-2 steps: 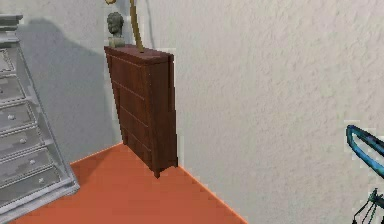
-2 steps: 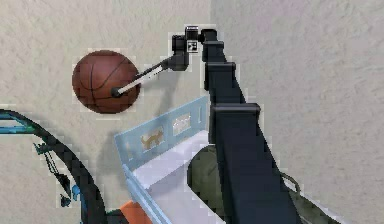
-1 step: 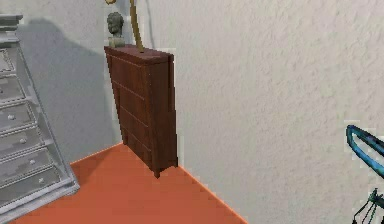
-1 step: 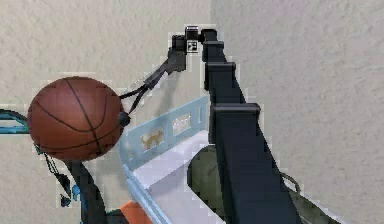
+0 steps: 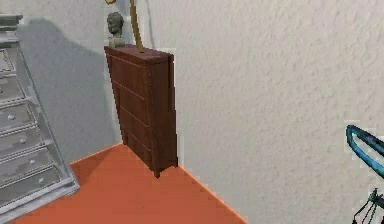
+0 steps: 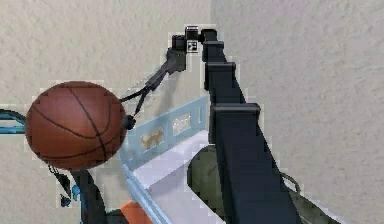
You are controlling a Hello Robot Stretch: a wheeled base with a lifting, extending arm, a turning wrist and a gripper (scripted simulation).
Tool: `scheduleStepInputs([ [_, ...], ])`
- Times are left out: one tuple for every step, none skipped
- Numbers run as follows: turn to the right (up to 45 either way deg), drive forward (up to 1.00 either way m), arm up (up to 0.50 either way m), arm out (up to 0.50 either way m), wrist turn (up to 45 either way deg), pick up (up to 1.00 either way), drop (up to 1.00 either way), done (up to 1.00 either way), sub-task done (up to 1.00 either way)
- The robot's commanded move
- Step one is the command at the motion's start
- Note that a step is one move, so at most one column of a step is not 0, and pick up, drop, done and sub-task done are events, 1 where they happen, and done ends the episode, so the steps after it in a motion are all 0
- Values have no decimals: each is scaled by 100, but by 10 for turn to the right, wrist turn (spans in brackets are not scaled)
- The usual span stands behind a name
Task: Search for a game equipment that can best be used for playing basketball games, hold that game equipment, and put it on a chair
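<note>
Ball: basketball point(image 6: 78, 124) held at gripper point(image 6: 131, 108) far end, clear of surfaces.
Finger state: can't be told.
Fwd view: brown dresser point(image 5: 145, 105) seen in corner.

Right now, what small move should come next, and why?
Probably turn the base slightly toward the forward view's right. The basketball hangs at the gripper, clear of surfaces, and a blue frame at that edge may be a chair.

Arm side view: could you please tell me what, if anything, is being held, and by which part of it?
The basketball, hanging clear of any surface; the jaws meet it on its side toward the view's right.
</note>
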Motion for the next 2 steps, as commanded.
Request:
scheduleStepInputs([
  [0, 0, 0, -48, 0, 0, 0, 0, 0],
  [-450, 0, 0, 0, 0, 0, 0, 0, 0],
])
